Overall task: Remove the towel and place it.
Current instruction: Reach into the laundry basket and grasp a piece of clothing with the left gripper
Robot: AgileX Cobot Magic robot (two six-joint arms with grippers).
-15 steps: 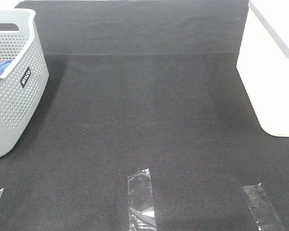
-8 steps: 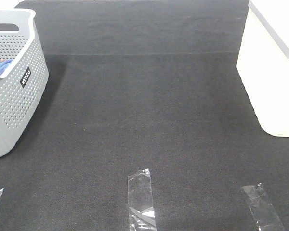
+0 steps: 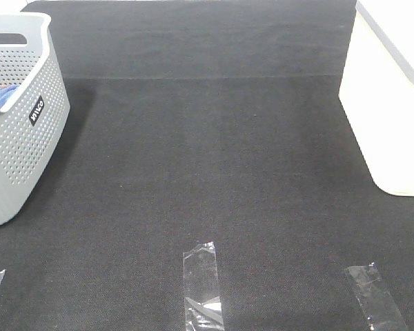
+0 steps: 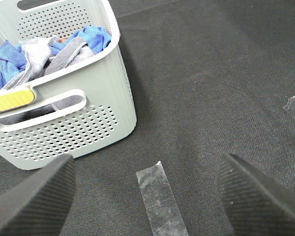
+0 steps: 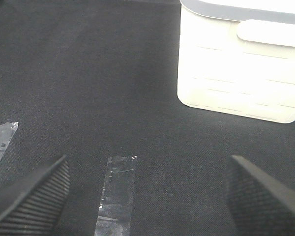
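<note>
Grey basket (image 4: 88, 123): towel (image 4: 66, 53) bunched inside, tangled with blue cloth (image 4: 96, 35). Left gripper (image 4: 145, 196) near basket, right gripper (image 5: 147, 196) well apart from it; both spread, empty. Judgement: reach left into basket, pinch a grey fold only, lift clear of rim. Black mat (image 3: 214, 152) beside basket flat, textured; white bin (image 3: 393, 103) opposite; tape strips (image 3: 202, 276) nearer.
</note>
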